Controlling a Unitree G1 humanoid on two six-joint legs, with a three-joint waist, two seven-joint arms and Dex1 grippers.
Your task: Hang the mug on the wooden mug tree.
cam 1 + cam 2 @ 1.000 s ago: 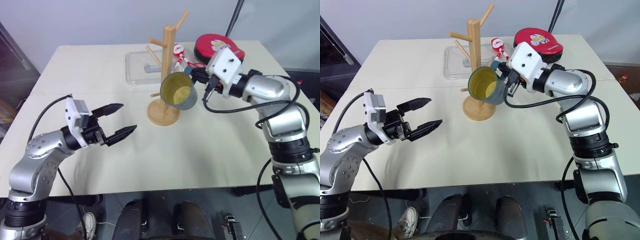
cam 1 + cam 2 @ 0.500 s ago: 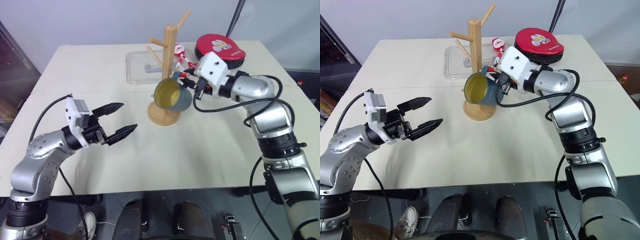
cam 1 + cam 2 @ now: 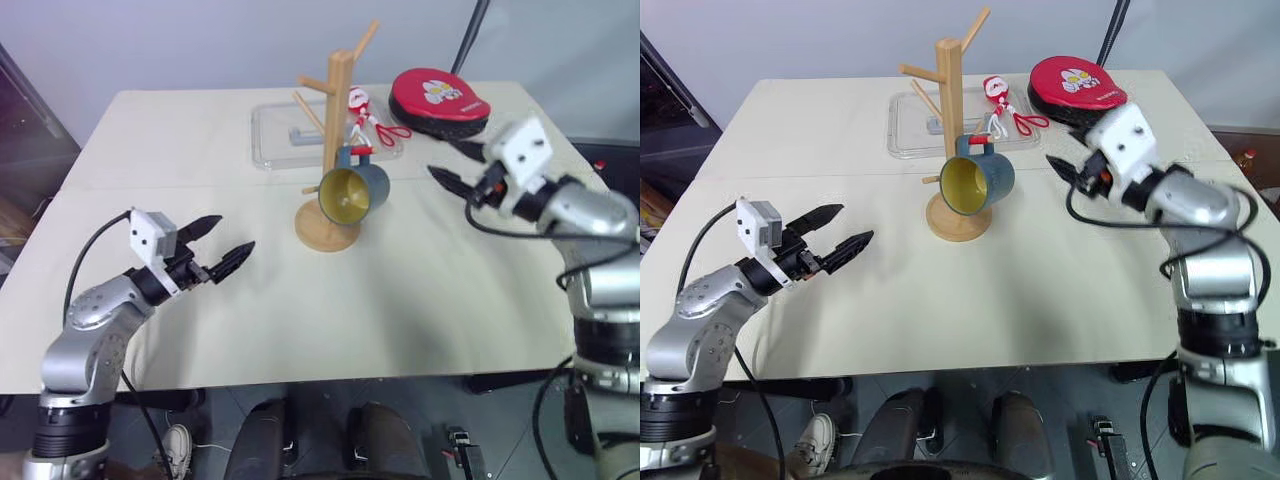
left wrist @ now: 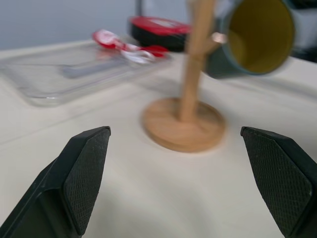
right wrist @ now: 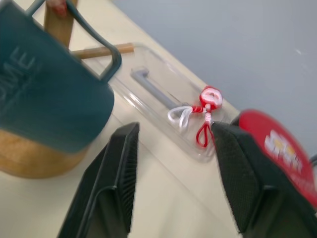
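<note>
Mug (image 3: pixel 978 181) now hangs by its handle on a peg of the tree (image 3: pixel 953 140), out of the right gripper (image 3: pixel 1072 172), which has let go and backed off, jaws open. Left gripper (image 3: pixel 837 229) is open too. Looks done.

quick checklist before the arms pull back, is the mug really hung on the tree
1. mug handle looped over a peg: ok
2. mug off the table, hanging tilted: ok
3. wooden mug tree upright on its base: ok
4. right gripper open, apart from the mug: ok
5. left gripper open, holding nothing: ok
6. peg seated deep in the handle: cannot tell
</note>
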